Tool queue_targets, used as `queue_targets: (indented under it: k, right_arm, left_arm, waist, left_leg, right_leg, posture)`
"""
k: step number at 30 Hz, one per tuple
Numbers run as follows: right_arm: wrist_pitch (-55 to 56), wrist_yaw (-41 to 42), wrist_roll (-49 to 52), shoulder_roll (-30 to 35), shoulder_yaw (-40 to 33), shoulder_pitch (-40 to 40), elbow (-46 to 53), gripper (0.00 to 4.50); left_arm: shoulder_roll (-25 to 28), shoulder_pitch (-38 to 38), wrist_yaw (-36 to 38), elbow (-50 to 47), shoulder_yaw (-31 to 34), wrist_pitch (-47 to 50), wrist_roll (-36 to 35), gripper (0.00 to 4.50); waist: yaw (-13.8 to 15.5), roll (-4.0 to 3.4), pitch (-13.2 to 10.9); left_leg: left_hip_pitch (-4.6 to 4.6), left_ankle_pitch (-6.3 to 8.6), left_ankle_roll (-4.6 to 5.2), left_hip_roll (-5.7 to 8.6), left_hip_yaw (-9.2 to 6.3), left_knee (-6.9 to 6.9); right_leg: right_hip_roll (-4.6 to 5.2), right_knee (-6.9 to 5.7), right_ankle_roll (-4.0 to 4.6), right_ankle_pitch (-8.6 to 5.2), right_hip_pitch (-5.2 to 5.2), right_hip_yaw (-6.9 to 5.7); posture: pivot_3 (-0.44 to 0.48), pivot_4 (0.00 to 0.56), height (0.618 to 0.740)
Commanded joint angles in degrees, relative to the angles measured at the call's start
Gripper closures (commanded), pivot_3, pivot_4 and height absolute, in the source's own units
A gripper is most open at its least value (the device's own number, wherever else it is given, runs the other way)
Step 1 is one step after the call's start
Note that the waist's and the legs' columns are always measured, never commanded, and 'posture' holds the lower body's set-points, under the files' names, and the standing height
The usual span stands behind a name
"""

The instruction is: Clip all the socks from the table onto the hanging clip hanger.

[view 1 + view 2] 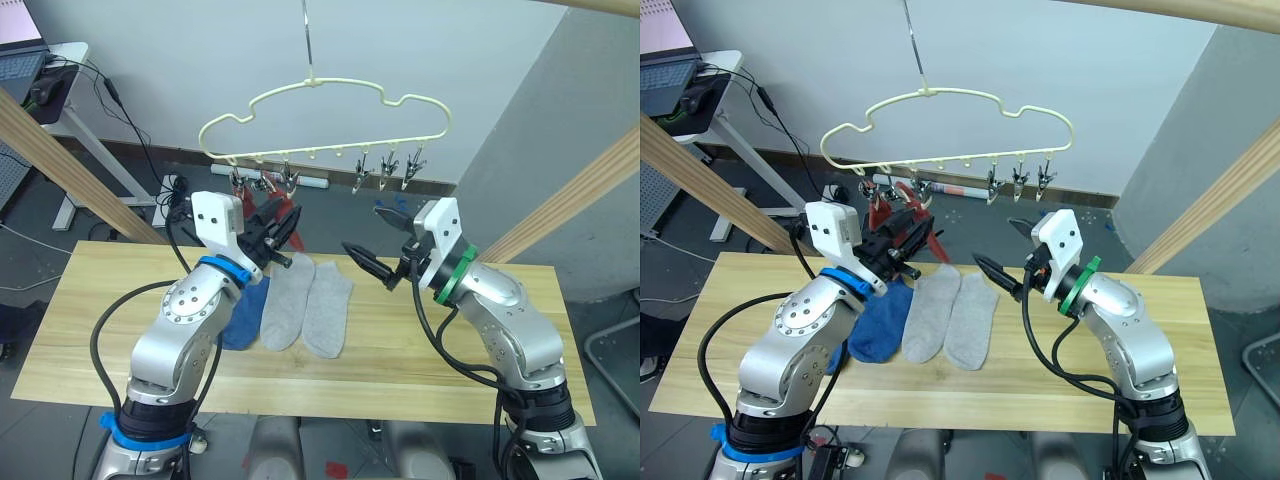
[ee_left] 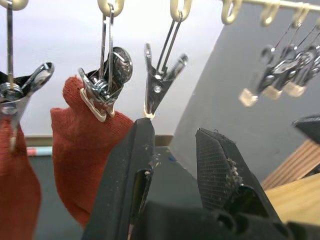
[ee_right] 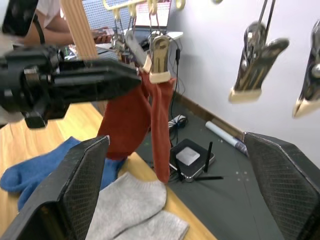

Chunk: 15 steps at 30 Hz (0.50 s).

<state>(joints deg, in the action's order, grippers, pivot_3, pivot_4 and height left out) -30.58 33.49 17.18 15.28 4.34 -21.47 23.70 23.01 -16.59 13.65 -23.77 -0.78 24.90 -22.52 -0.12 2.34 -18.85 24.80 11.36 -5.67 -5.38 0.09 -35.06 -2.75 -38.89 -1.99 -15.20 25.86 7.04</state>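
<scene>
Fingers (image 2: 125, 180) of our left gripper (image 1: 278, 238) stand a little apart with nothing between them, raised just under the clip hanger (image 1: 330, 112) beside the two rust red socks (image 2: 82, 160) that hang from its clips at the robot's left end. In the left wrist view an empty clip (image 2: 159, 85) hangs right above the tip of one finger.

Our right gripper (image 1: 385, 245) is spread wide and holds nothing, lifted above the table (image 1: 480, 370) and pointing toward the left gripper, below the three bare clips (image 1: 390, 170) at the hanger's right end.

On the table, two light grey socks (image 1: 305, 305) lie side by side, touching, toes toward us. A blue sock (image 1: 880, 325) lies just beside them on the robot's left, partly hidden by our left arm. We cannot make out a second blue sock apart from it.

The hanger's thin metal hook (image 1: 306, 35) runs up out of view. Slanting wooden poles (image 1: 575, 195) flank the table on both sides.
</scene>
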Motion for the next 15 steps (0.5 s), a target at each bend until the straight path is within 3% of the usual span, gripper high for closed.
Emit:
queue_targets:
  k: [1,15]
  right_arm:
    - [0.5,-0.8,1.7,0.3,-1.2,-1.0,2.5,0.00]
    - [0.0,0.7,7.8,1.9,-2.1,-4.5,3.6,0.00]
  left_arm:
    - [-1.1,-1.5,0.2,0.0,-0.6,-2.1,2.9,2.90]
    - [-6.8,-5.1,-0.8,8.3,-1.6,-12.7,13.0,2.90]
  waist:
    - [0.0,0.00,0.0]
    - [0.0,0.00,0.0]
  left_leg:
    - [0.00,0.00,0.00,0.00,0.00,0.00]
    - [0.00,0.00,0.02,0.00,-0.02,-0.04]
  right_leg:
    - [0.00,0.00,0.00,0.00,0.00,0.00]
    - [0.00,-0.04,0.00,0.01,-0.03,-0.03]
  posture:
    - [0.037,0.332,0.740]
    - [0.009,0.345,0.740]
